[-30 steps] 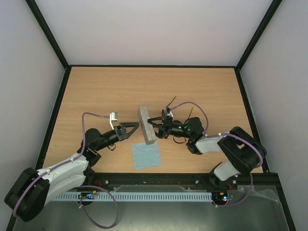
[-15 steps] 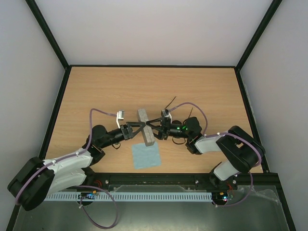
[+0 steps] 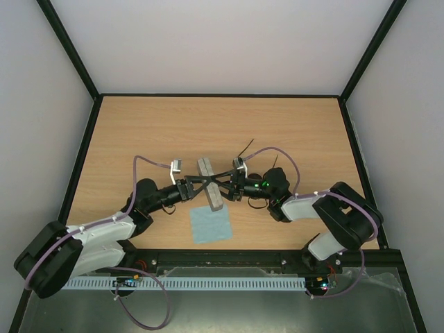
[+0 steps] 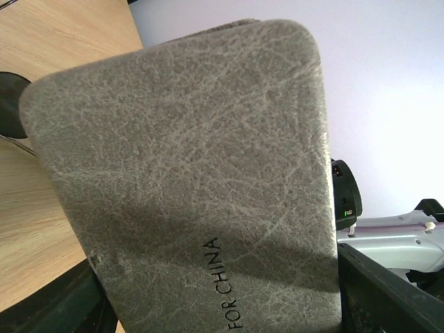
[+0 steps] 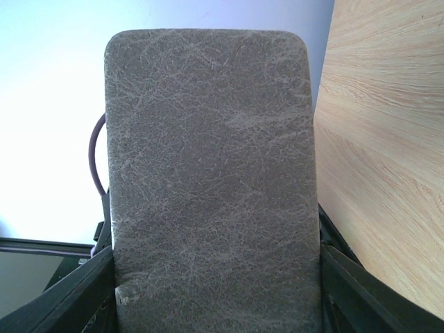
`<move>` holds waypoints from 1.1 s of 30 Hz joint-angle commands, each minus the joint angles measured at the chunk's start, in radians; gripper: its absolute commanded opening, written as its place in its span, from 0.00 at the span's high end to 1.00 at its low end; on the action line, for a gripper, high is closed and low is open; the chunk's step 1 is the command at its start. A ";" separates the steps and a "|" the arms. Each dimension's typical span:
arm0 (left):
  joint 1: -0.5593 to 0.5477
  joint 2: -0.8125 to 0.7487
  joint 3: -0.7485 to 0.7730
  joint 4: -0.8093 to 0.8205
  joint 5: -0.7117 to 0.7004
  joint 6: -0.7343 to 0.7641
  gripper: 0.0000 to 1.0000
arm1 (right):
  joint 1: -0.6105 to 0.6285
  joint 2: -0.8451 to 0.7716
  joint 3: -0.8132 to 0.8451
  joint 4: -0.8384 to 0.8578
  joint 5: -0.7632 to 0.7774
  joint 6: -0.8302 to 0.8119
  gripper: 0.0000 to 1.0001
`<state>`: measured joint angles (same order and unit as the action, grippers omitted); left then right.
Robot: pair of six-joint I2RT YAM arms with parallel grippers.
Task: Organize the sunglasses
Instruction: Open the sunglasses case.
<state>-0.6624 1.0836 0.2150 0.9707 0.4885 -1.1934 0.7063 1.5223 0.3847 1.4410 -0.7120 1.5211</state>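
Note:
The grey case [image 3: 210,182] is held on edge above mid-table and fills both wrist views [image 4: 187,180] [image 5: 211,180]. My right gripper [image 3: 220,184] is on its right face, one finger along each edge, shut on it. My left gripper [image 3: 200,183] is on its left face, jaws spread with a finger [image 4: 388,291] on each side, open. The sunglasses [image 3: 248,148] lie behind the right gripper, mostly hidden by the arm; thin temple arms stick out, and one dark round lens [image 4: 10,104] shows in the left wrist view.
The light blue cloth [image 3: 211,223] lies flat just in front of the case. A black frame rail [image 3: 222,258] runs along the near table edge, and walls close in the sides and the back.
My left gripper has moved right from beside the case until its fingers flank the case. The right gripper and the case have stayed in place.

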 commanded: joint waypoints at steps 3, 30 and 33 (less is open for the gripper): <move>0.002 -0.022 -0.013 -0.011 -0.017 0.047 0.47 | -0.014 -0.070 0.015 0.028 -0.031 0.005 0.94; 0.080 -0.192 -0.126 -0.063 0.019 0.032 0.46 | -0.045 -0.094 -0.029 0.287 -0.042 0.182 0.94; 0.081 -0.202 -0.132 -0.070 0.021 0.032 0.45 | -0.045 -0.095 -0.028 0.299 -0.040 0.190 0.94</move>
<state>-0.6415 0.9009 0.1402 0.9787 0.5949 -1.2308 0.7010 1.4509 0.3691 1.5036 -0.8024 1.6299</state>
